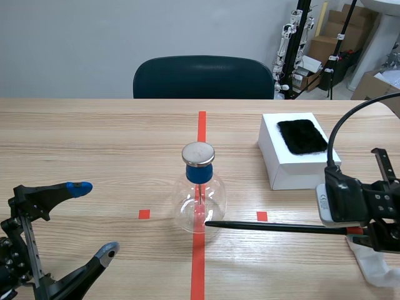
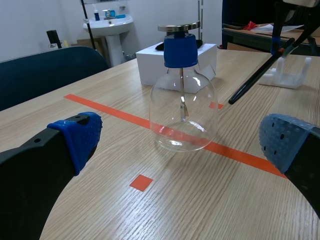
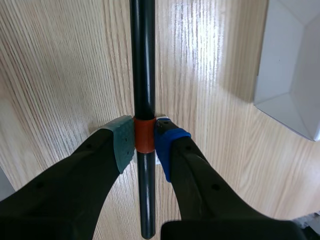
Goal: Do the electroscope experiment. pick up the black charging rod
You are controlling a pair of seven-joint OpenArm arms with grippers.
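My right gripper is closed on the long black charging rod. Its grey-green pad and blue pad pinch the orange band close to the rod's near end, so almost the whole length sticks out ahead of the fingers. In the scene view the rod lies across the pale wooden table, and its far tip ends just beside the base of the round clear glass flask with a blue stopper and flat metal disc on top. From the left wrist view I judge the rod to be clear of the wood, though I cannot be sure. A white plastic rest sits under the right arm, and beyond it is a white rectangular box with a black furry pad on top. My left gripper hangs wide open with nothing in it, well short of the flask. The tip worries me most: any swing toward the middle could knock the flask and tip it over. Holding the rod so near one end also leaves a long lever, so it may droop or twist between the soft pads.
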